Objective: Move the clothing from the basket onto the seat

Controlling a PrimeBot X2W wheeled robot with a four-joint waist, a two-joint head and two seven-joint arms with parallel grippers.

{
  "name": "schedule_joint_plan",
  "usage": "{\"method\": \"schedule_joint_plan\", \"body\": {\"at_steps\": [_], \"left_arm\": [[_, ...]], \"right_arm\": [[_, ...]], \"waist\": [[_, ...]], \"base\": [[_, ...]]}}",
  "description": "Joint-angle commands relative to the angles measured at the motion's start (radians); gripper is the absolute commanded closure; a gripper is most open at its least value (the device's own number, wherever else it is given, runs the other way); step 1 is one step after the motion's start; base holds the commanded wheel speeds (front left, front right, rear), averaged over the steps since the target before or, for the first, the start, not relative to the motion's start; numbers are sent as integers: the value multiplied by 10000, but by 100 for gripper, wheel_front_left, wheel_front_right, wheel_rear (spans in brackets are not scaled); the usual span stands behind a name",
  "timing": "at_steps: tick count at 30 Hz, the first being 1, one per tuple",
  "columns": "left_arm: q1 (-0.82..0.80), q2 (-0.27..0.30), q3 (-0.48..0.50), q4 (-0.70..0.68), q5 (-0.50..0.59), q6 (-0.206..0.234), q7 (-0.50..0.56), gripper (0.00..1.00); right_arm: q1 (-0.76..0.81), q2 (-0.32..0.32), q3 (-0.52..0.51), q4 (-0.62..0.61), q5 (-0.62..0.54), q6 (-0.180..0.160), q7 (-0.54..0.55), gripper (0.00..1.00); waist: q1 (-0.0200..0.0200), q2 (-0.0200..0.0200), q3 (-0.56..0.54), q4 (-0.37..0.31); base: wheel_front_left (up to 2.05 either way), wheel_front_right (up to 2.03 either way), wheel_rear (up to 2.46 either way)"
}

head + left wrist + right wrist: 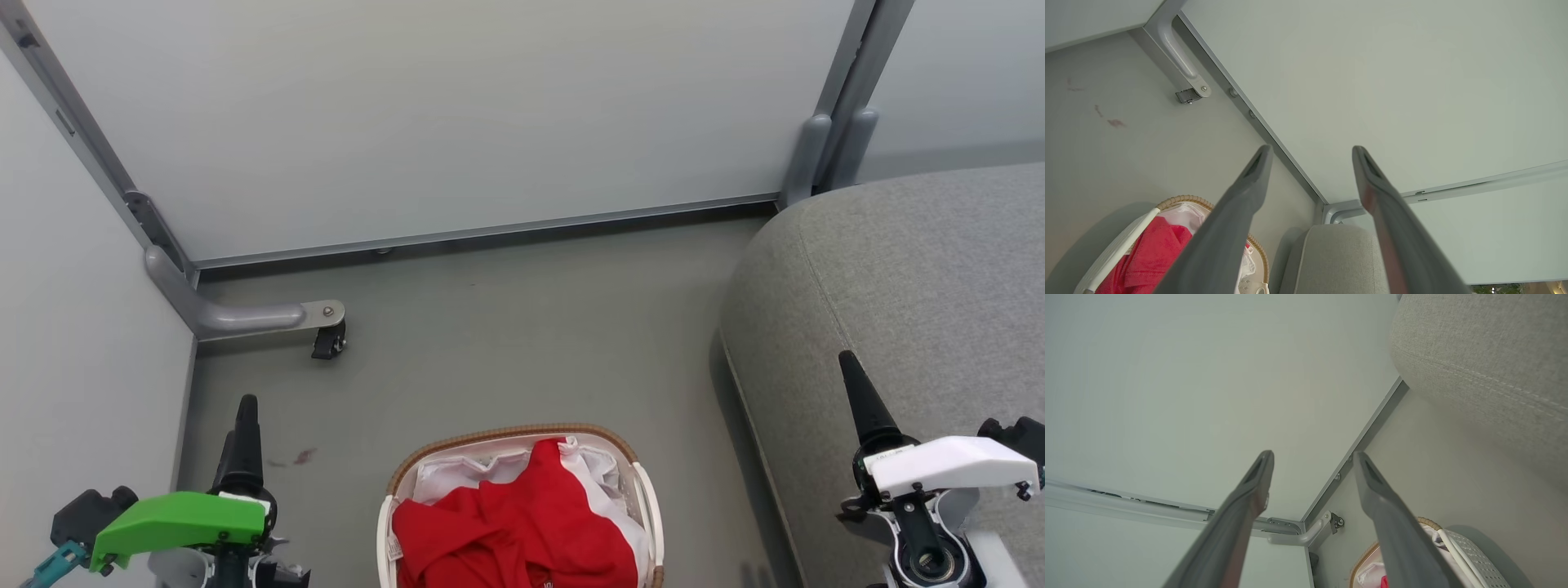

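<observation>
Clothing [506,531]: we see red fabric heaped in the basket [647,498], on the floor [506,343] beside the seat [914,269].
Left gripper [1311,148]: we've got fingers spread wide, holding nothing.
Right gripper [1312,453]: wide apart too, empty.

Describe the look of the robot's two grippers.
The left gripper has a bright green housing with a teal fitting; the right gripper has a white housing. Each carries two long, dark grey fingers tapering to narrow, hollowed tips.
</observation>
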Motion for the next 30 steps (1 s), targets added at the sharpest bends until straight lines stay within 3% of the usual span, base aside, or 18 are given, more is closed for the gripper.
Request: {"method": "schedule_joint_plan", "body": {"at_steps": [1,30], "left_arm": [[-330,85,-66,-62,518,66,-109,0],[-534,252,-1513,805,5106,584,-1159,0]], "right_arm": [[-334,-130,93,-120,-481,3,-146,0],[-604,-302,816,348,-5145,4,-1201,0]], "waist": [[0,0,0,6],[0,0,10,-12]], "base": [[0,0,0],[0,0,0]]}}
